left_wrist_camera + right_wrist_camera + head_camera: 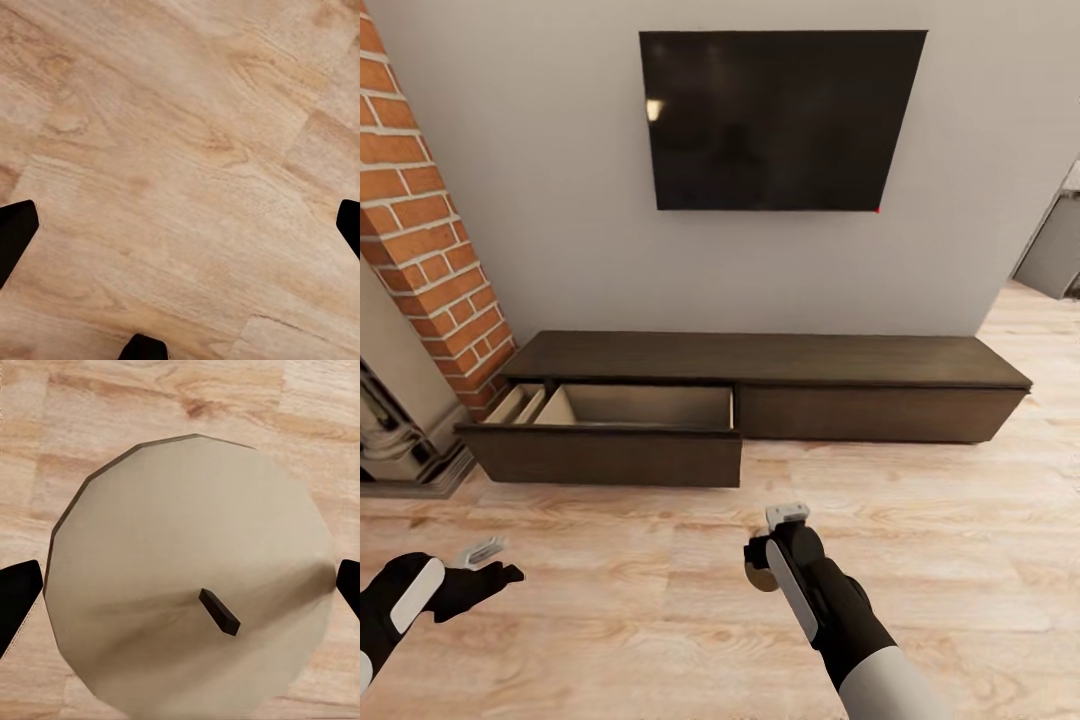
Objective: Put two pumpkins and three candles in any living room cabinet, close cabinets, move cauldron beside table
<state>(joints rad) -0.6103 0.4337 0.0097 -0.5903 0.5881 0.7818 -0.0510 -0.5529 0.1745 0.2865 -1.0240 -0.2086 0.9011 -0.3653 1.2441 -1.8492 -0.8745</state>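
Right tool [764,570] clamped on a beige candle [187,577], held above the wood floor [180,150]. Left tool [485,562] spread wide, holding nothing. Ahead, long dark cabinet [860,365] against the wall, left drawer [605,455] pulled out.

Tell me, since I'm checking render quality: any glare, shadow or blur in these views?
Head view: a small bright glare patch on the dark TV screen, otherwise sharp. Right wrist view: the candle looms large, soft shading across its top. Left wrist view: evenly lit wood floor.
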